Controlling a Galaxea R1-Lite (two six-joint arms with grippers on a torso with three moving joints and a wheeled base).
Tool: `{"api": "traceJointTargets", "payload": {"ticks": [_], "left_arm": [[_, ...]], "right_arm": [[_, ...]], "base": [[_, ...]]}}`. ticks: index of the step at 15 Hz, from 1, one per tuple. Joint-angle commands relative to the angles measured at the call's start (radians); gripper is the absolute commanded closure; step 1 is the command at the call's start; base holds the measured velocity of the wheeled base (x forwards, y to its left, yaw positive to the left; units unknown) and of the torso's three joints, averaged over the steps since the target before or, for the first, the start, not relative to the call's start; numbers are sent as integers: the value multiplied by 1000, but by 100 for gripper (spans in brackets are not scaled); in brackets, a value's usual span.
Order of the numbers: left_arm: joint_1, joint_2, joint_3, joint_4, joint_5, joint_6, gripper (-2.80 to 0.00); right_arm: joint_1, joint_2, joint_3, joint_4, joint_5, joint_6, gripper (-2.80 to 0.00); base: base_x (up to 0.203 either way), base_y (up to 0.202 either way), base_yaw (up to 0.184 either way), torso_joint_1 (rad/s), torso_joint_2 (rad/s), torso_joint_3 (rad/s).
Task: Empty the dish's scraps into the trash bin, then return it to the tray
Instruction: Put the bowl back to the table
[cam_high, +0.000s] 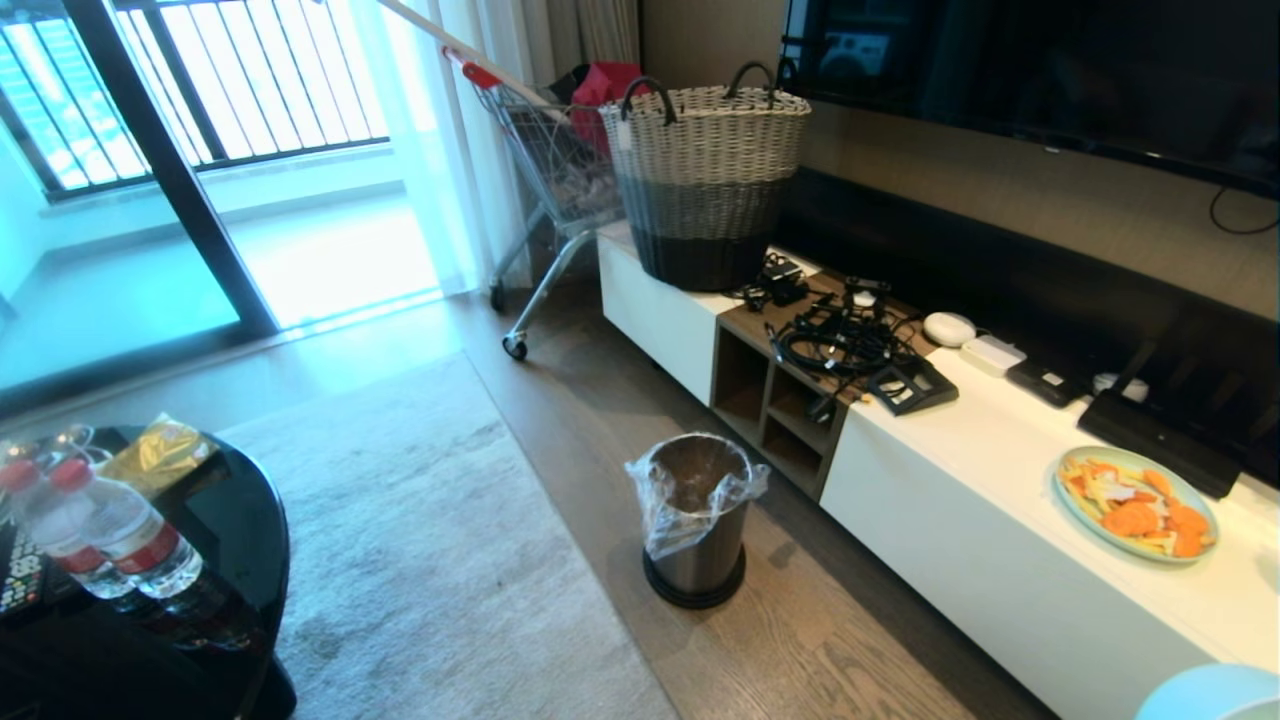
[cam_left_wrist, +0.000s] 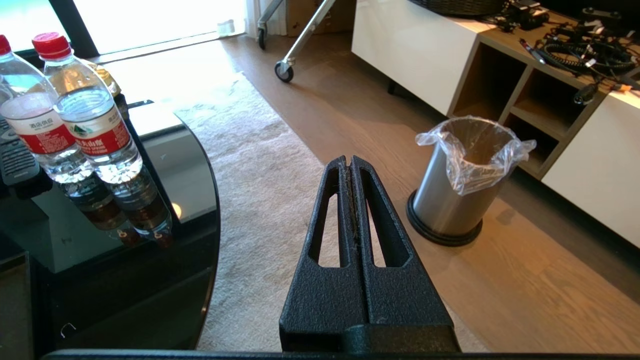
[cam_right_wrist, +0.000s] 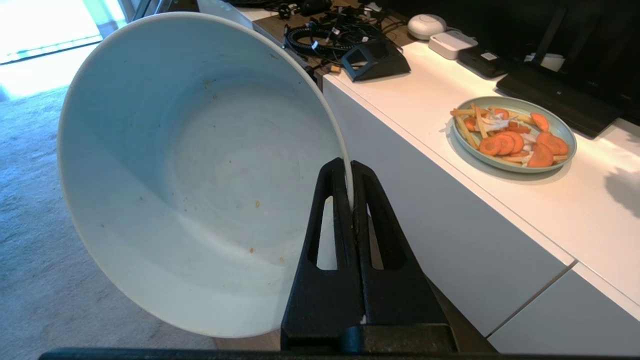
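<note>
Glossy black glass forms the round table (cam_high: 235, 520) at the far left of the head view, where two water bottles (cam_high: 95, 545) with red caps are stood side by side next to a gold packet (cam_high: 160, 455). Beyond the pale rug (cam_high: 420, 540), the trash bin (cam_high: 697, 520) is set on the wooden floor, just in front of the low white cabinet (cam_high: 960, 500); its clear liner is draped over the rim, and no scraps can be made out inside. A woven basket (cam_high: 705, 180) is stood on the cabinet's far end, with a tangle of cables (cam_high: 840, 335) further along. To the right, a pale blue plate (cam_high: 1135, 503) of carrot slices and yellow strips is laid on the cabinet top. The left gripper (cam_left_wrist: 349, 162) is held above the rug, its fingers pressed together with nothing between them. The right gripper (cam_right_wrist: 352, 167) is clamped on the rim of the dish (cam_right_wrist: 200, 170), which is tilted steeply on its side beside the cabinet front; only a few tiny specks are left in it. A sliver of that dish is seen at the head view's lower right corner. A corner of the dark tray is shown on the black table at the left wrist view's lower left edge.
</note>
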Motion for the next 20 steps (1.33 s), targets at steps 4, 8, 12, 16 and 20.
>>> {"api": "traceJointTargets", "payload": {"ticks": [4, 8, 12, 16, 20], "left_arm": [[0, 0, 0, 0, 0, -1, 0], [0, 0, 0, 0, 0, -1, 0], [0, 0, 0, 0, 0, -1, 0], [0, 0, 0, 0, 0, -1, 0], [0, 0, 0, 0, 0, -1, 0]], "right_arm": [[0, 2, 0, -1, 0, -1, 0], [0, 2, 0, -1, 0, -1, 0], [0, 2, 0, -1, 0, -1, 0], [0, 2, 0, -1, 0, -1, 0], [0, 2, 0, -1, 0, 1, 0]], "base": [[0, 0, 0, 0, 0, 0], [0, 0, 0, 0, 0, 0], [-144, 0, -3, 6, 3, 5], [-189, 0, -1, 1, 2, 3], [-187, 0, -2, 2, 2, 2]]}}
